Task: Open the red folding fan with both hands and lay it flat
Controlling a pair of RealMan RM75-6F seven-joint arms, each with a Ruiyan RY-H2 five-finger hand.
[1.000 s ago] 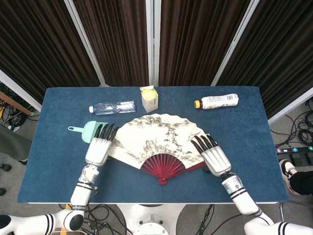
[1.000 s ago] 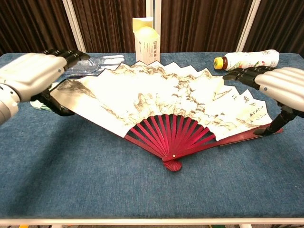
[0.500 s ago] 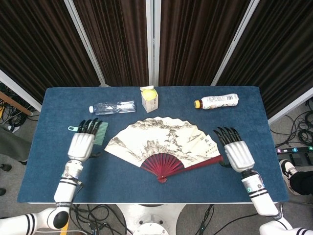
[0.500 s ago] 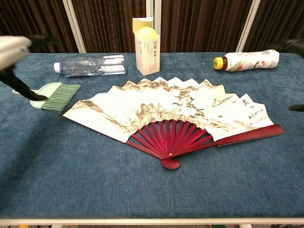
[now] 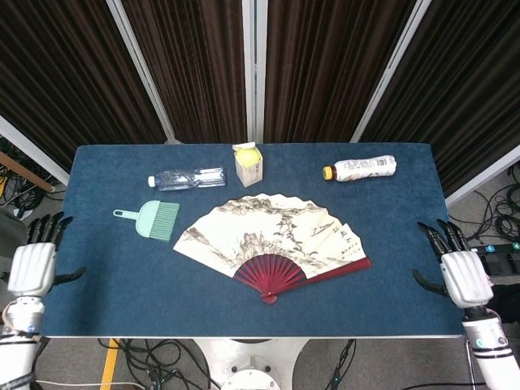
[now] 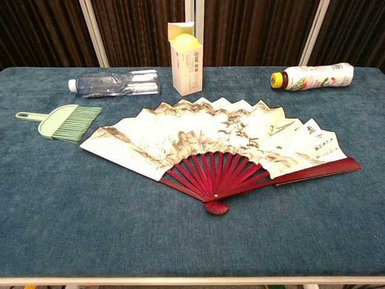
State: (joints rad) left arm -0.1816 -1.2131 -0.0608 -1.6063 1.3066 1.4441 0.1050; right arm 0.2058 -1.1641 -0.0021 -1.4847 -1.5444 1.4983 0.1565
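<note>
At the far left edge of the head view the left robot hand [image 5: 32, 264] hung off the side of the blue worktop [image 5: 106, 292], released, fingers apart and holding nothing; half a second earlier it had been over the cloth beside the green brush [image 5: 152, 219], and a second earlier it had rested on the left end of the fan. The brush lay in the left part of the frame, handle pointing left, apart from the fan's left tip. Above it, toward the upper left, a clear plastic bottle [image 5: 187, 179] lay on its side. The red folding fan [image 5: 268, 240] sat in the middle of the frame, fully spread and flat on the worktop, its painted paper leaf arching toward the back and its red ribs meeting at the pivot near the front edge; it lay where it had half a second before, whereas a second before both ends had been lifted in the hands. Behind it stood a small open carton [image 5: 249, 164] with a yellow ball in its top, and in the upper right lay a printed bottle with a yellow cap [image 5: 361, 168]. At the lower right the right robot hand [image 5: 459, 268] had withdrawn past the worktop's edge, likewise released and empty. The chest view showed neither hand any longer.
</note>
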